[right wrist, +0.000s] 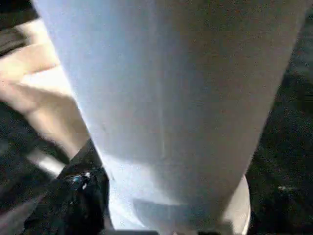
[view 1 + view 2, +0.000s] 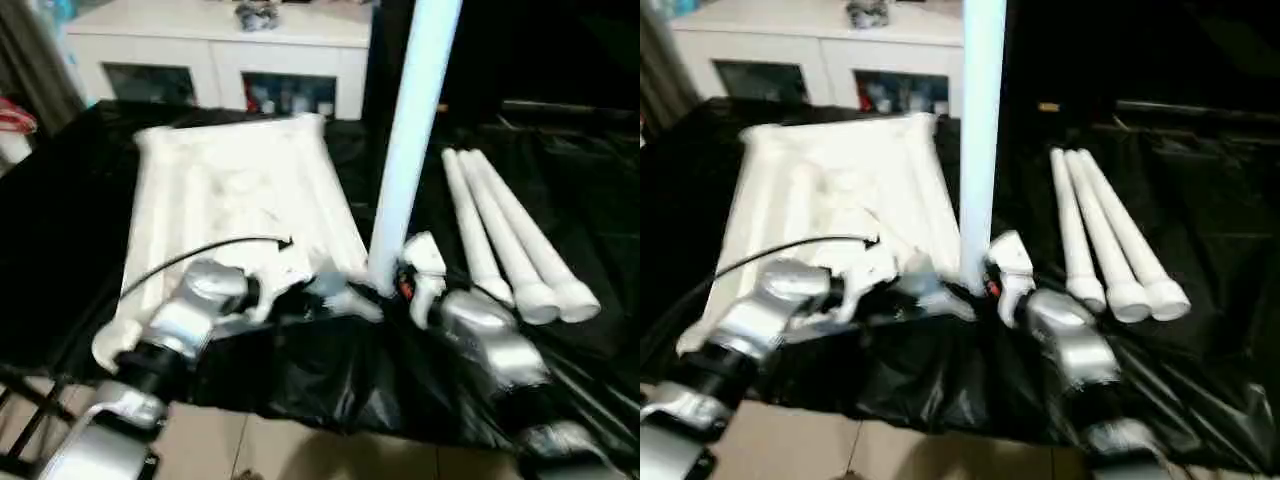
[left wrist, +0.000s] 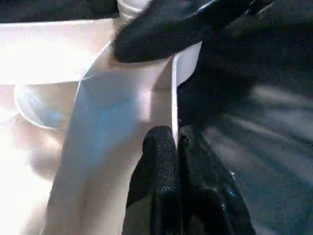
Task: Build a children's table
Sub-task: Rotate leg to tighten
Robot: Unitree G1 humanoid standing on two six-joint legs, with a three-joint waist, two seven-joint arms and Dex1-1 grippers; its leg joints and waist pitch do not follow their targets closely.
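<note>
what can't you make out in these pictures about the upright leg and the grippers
- Upright leg: its top is cut off by the head views' upper edge.
- Its foot in the tabletop corner: hidden behind the right gripper, so seating is unclear.
- Left gripper: shut on the tabletop's rim, but the head views blur it.

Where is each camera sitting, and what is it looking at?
Left eye view: on the head, looking down at the upside-down white plastic tabletop; silver forearms show.
Right eye view: beside it, same scene, three loose white round legs.
Left wrist view: on the left arm; left gripper pinches the tabletop's rim.
Right wrist view: on the right arm, against the upright white leg.
Shared: all show that upright leg.
</note>
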